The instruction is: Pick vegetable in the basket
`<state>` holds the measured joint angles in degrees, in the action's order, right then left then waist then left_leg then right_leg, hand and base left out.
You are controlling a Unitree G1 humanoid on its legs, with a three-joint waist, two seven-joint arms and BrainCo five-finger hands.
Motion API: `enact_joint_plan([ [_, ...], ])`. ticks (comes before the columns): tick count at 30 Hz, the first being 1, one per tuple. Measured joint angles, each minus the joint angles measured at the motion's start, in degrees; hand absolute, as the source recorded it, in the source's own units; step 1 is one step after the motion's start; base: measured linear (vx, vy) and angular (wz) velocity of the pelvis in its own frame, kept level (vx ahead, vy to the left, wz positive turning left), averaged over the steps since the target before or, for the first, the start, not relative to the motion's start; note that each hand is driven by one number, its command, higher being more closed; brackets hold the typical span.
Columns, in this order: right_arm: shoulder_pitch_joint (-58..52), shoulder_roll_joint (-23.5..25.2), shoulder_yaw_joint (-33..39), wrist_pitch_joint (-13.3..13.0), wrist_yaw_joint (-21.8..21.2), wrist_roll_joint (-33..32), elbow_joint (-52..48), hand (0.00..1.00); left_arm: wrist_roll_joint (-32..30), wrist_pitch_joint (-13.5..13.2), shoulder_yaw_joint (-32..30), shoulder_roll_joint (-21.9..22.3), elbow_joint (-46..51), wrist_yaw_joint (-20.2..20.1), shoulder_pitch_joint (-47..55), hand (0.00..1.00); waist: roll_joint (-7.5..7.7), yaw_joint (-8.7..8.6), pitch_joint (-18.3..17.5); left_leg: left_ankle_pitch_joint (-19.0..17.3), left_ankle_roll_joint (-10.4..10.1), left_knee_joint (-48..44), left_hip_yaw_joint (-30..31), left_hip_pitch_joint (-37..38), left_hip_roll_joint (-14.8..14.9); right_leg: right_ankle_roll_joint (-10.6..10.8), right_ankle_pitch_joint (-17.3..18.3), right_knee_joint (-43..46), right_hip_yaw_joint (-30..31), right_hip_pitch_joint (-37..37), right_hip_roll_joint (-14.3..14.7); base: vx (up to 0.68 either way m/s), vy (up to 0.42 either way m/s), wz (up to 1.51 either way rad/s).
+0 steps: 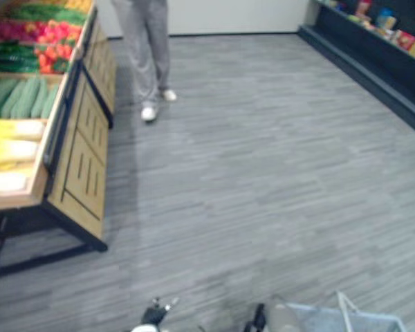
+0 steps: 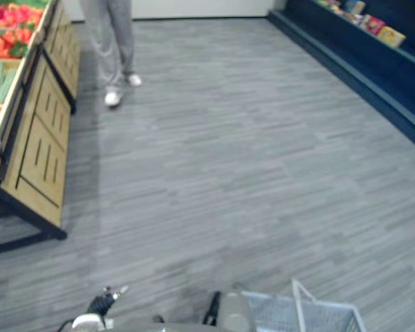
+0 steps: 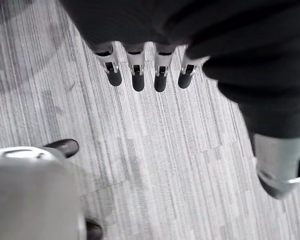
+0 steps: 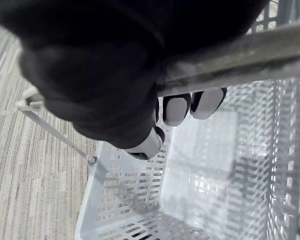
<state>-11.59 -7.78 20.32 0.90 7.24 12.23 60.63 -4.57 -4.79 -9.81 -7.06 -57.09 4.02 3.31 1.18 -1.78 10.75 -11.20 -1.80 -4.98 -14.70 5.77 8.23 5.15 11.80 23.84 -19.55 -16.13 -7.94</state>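
My right hand (image 4: 110,85) is shut on the grey handle (image 4: 240,57) of a pale mesh basket (image 4: 135,200), which hangs at my lower right (image 1: 332,319) and has nothing in it. My left hand (image 3: 135,75) hangs open over the bare floor, its fingers straight, and shows at the bottom edge (image 1: 154,315). The vegetables lie in a wooden produce stand (image 1: 83,159) to my far left: green cucumbers (image 1: 24,97), yellow produce (image 1: 10,142) and red peppers (image 1: 52,41). Both hands are well away from the stand.
A person in grey trousers and white shoes (image 1: 149,55) stands by the far end of the stand. A dark shelf with packaged goods (image 1: 373,48) runs along the right wall. Grey plank floor (image 1: 249,173) lies between them.
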Motion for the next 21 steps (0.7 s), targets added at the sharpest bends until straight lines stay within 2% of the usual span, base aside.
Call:
enact_joint_plan([
  [1, 0.3, 0.3, 0.6, 0.0, 0.1, -0.2, 0.7, 1.0, 0.0, 0.0, -0.5, 0.0, 0.0, 0.1, -1.0, 0.0, 0.06, -0.02, 0.1, 0.1, -0.6, 0.9, 1.1, 0.5, 0.2, 0.0, -2.2, -5.3, 1.5, -0.4, 0.3, 0.55, -0.263, 1.01],
  [2, 0.5, 0.9, 2.6, 0.1, 0.1, -1.6, 1.5, 1.0, 0.0, 0.0, -2.0, 0.5, -0.1, 0.2, -1.8, 0.0, 0.25, 0.07, 0.4, -0.5, -2.1, 2.0, 3.0, 2.0, 0.4, 0.8, -7.3, -14.2, 5.3, -0.6, 0.5, 0.41, -0.233, 0.83],
  [3, 0.4, 1.1, 3.5, 0.1, 0.1, -2.2, 1.8, 1.0, 0.0, 0.0, -3.0, 0.7, -0.1, 0.3, -1.7, 0.0, 0.52, 0.13, 0.5, -1.9, -2.9, 2.2, 3.7, 3.5, 0.8, 1.5, -9.4, -17.2, 8.5, -0.3, 0.4, 0.53, -0.357, 0.97],
  [4, 0.2, 1.1, 4.1, 0.1, 0.0, -3.0, 2.4, 1.0, 0.0, 0.0, -4.9, 0.8, -0.3, 0.3, -0.4, 0.0, 0.53, 0.09, 0.5, -4.7, -4.3, 1.1, 4.9, 5.5, 1.8, 1.3, -10.6, -13.1, 10.6, -0.8, 0.2, 0.57, -0.407, 0.82],
  [5, -0.2, 0.9, 4.2, 0.0, -0.2, -3.5, 2.9, 1.0, 0.0, 0.0, -6.4, 1.2, -0.5, 0.3, 0.3, 0.0, -0.08, -0.15, 0.2, -6.3, -5.6, -3.6, 6.1, 6.0, 3.3, 0.8, -10.7, -7.7, 10.2, -1.1, 0.6, 0.59, -0.396, 0.72],
  [6, 0.1, 0.8, 4.4, 0.1, -0.2, -3.7, 3.3, 1.0, 0.0, -0.1, -7.2, 1.3, -0.7, 0.3, 0.4, 0.0, -0.43, 0.04, 0.3, -6.4, -5.7, -9.4, 6.0, 4.0, 4.6, -0.5, -9.5, -5.2, 9.6, -1.0, 0.8, 0.59, -0.421, 0.56],
  [7, 0.7, 0.7, 5.7, 0.0, -0.1, -3.7, 3.0, 1.0, 0.1, 0.0, -8.9, 2.3, -0.6, 0.3, 0.7, 0.0, -1.28, 0.24, 0.8, -4.4, -3.9, -25.1, 6.2, -2.9, 8.1, -1.8, -6.8, -4.5, 7.6, 1.1, 1.8, 0.56, -0.402, 0.46],
  [8, 1.5, -0.1, 6.1, -0.1, 0.0, -3.8, 2.8, 1.0, 1.3, 0.0, -9.7, 3.5, -0.6, 0.3, 1.1, 0.0, -3.13, 0.59, 1.8, -0.9, -2.6, -39.7, 5.8, -9.7, 11.8, -2.6, -5.4, -5.7, 6.2, 4.5, 3.4, 0.54, -0.39, 0.34],
  [9, 2.1, -0.7, 5.9, -0.1, -0.1, -3.8, 2.8, 1.0, 1.9, 0.1, -9.7, 3.9, -0.7, 0.3, 1.5, 0.0, -3.65, 0.68, 2.5, -0.9, -2.7, -44.9, 4.8, -11.7, 13.1, -3.2, -5.2, -6.6, 5.6, 6.8, 3.9, 0.54, -0.288, 0.16],
  [10, 3.1, -1.3, 5.8, -0.1, -0.1, -3.8, 2.8, 1.0, 2.2, 0.3, -9.7, 4.3, -0.7, 0.4, 1.9, 0.0, -3.56, 0.78, 2.9, -1.3, -2.8, -49.9, 2.1, -13.3, 14.0, -3.5, -4.8, -8.3, 5.4, 10.0, 4.2, 0.54, -0.242, 0.1],
  [11, 3.7, -1.2, 5.7, -0.3, -0.1, -3.8, 2.6, 1.0, 2.3, 0.4, -10.0, 4.3, -0.6, 0.4, 2.7, 0.0, -2.94, 0.88, 3.1, -1.8, -3.0, -51.6, -1.8, -14.9, 13.7, -3.6, -4.8, -11.9, 4.8, 14.6, 4.2, 0.62, -0.28, 0.24],
  [13, 4.6, -1.6, 5.1, -0.5, -0.3, -3.7, 2.1, 1.0, 2.3, 0.3, -9.8, 4.0, -0.2, 0.5, 2.4, 0.0, -2.18, 1.78, 3.1, -1.9, -3.2, -47.0, -7.2, -17.4, 12.0, -3.3, -4.8, -16.6, 3.6, 19.2, 3.9, 0.45, -0.188, 0.27],
  [15, 7.3, -1.8, 6.2, -0.7, -0.2, -3.8, 2.1, 1.0, 2.3, 0.0, -9.7, 4.1, 0.0, 0.5, 1.7, 0.0, -1.96, 2.88, 3.1, -1.7, -3.3, -32.6, -13.6, -20.1, 8.6, -2.7, -4.8, -20.4, 2.0, 22.7, 3.5, 0.41, -0.071, 0.24],
  [16, 7.8, -1.8, 6.8, -0.8, -0.2, -3.8, 2.1, 1.0, 2.3, 0.0, -9.7, 4.1, -0.1, 0.5, 1.5, 0.0, -1.89, 2.97, 3.2, -1.1, -3.4, -28.3, -14.7, -20.6, 7.3, -2.2, -4.5, -21.1, 1.1, 23.5, 3.2, 0.41, -0.009, 0.5],
  [17, 8.4, -1.9, 8.6, -1.2, -0.2, -3.8, 2.0, 1.0, 2.3, 0.0, -9.6, 4.1, -0.1, 0.5, 1.4, 0.0, -1.72, 3.02, 3.3, 1.5, -3.1, -19.0, -17.1, -20.6, 4.8, -1.1, -3.8, -22.3, -0.6, 25.5, 2.6, 0.42, 0.037, 0.59],
  [18, 8.4, -1.9, 9.2, -1.6, -0.1, -4.3, 1.9, 1.0, 2.3, 0.0, -9.3, 4.2, -0.4, 0.4, 1.6, 0.0, -1.79, 3.17, 3.2, 4.7, -2.1, -11.6, -18.4, -19.9, 2.8, 0.4, -2.9, -22.8, -2.2, 27.5, 2.2, 0.43, 0.059, 0.57],
  [19, 8.4, -1.9, 9.3, -1.7, -0.1, -4.5, 1.8, 1.0, 2.2, 0.0, -8.9, 4.2, -0.8, 0.3, 1.7, 0.0, -1.88, 3.32, 3.2, 5.8, -1.4, -9.4, -18.5, -19.8, 2.3, 1.2, -2.2, -22.7, -2.7, 28.3, 2.1, 0.43, 0.126, 0.32],
  [20, 8.4, -1.6, 9.3, -1.7, -0.1, -4.5, 1.6, 1.0, 2.2, 0.2, -9.0, 3.8, -1.9, 0.1, 2.2, 0.0, -1.27, 3.85, 2.9, 6.3, 0.7, -9.3, -19.1, -19.3, 1.3, 3.0, 0.9, -20.7, -3.5, 29.5, 0.9, 0.56, 0.212, 0.17],
  [21, 8.1, -1.4, 9.7, -1.8, -0.2, -4.4, 1.7, 1.0, 2.1, 0.5, -9.0, 3.2, -3.1, -0.1, 3.0, 0.0, -0.03, 3.88, 2.2, 7.1, 2.3, -10.9, -19.1, -19.3, -0.1, 5.1, 3.9, -14.5, -3.9, 29.1, -1.6, 0.59, 0.246, 0.26],
])
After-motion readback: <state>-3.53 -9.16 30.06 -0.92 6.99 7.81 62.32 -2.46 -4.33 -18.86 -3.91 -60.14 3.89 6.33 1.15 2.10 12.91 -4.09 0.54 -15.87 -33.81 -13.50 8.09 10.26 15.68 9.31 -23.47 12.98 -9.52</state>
